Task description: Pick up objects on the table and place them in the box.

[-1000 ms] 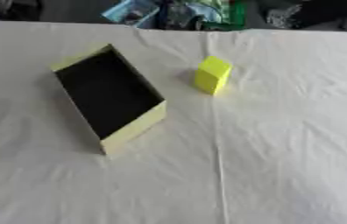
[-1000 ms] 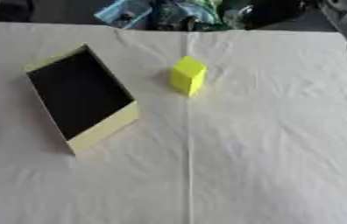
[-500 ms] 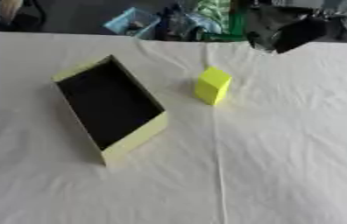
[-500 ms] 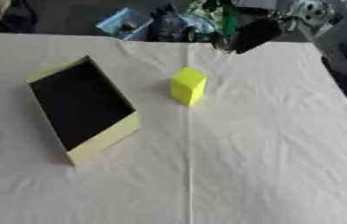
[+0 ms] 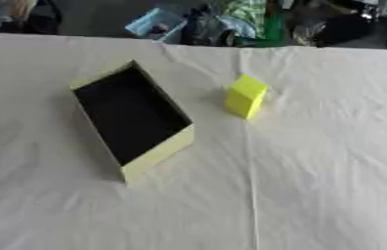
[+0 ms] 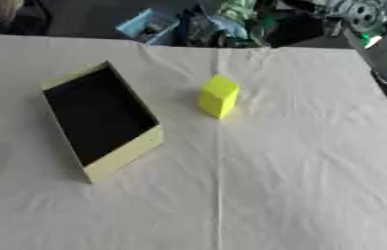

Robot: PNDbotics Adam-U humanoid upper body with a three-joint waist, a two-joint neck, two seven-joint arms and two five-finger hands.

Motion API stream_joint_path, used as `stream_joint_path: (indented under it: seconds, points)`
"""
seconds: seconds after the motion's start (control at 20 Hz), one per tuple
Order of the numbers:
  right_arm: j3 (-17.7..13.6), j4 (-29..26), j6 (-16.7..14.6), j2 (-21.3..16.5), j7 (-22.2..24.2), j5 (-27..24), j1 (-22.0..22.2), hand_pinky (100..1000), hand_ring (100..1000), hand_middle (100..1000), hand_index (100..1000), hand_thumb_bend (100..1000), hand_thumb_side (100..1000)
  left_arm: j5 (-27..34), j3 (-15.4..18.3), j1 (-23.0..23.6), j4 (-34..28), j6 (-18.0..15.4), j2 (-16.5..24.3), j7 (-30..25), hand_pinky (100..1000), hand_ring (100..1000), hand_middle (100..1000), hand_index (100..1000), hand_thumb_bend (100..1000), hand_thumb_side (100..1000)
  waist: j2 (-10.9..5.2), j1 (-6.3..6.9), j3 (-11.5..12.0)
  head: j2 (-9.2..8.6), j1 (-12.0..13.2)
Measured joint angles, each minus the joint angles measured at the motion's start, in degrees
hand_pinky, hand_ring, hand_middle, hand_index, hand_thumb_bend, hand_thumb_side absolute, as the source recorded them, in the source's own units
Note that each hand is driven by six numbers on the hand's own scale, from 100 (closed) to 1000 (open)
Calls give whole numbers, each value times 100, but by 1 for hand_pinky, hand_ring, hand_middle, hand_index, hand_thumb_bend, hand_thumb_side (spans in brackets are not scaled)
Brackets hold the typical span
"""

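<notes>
Left eye view showed a yellow block [image 5: 245, 96] upright on the cloth-covered table [image 5: 316, 185], just beside the open box [image 5: 130, 119], not touching. Block looked light, stiff, flat-sided; best pinched across opposite faces. Right hand was visible at the top right, not gripping the block. Clutter behind the table was too blurred to identify.

1 box [image 5: 132, 119], yellow w/ black inside, open, left-centre of frame; 1 small yellow block [image 5: 245, 95], upper centre, just right of the box and apart from it. Both sit on 1 worktop [image 5: 316, 185] w/ 1 pale cloth over it, 1 crease line running down the middle from the block to the bottom edge. Clutter along the top edge is too blurred to count.
</notes>
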Motion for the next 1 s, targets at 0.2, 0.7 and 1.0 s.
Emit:
stream_joint_path:
  seconds: [0.2,0.7,1.0]
  points:
    - [67,-2,362,0,-461,62,0,885,866,812,993,100,870,0,0,3,0,0,0,0,670,747,757,887,100,493,0,0,9,5,3]
    - [207,127,-605,80,698,769,-90,1000,1000,975,1000,100,911,1,-13,3,0,-1,-1,-1,667,745,756,887,100,490,0,0,-15,106,-30]
    - [209,388,-998,201,1326,816,-271,1000,1000,1000,1000,100,925,2,-14,3,0,-2,-1,-1,665,744,755,887,100,486,0,0,-85,119,-137]
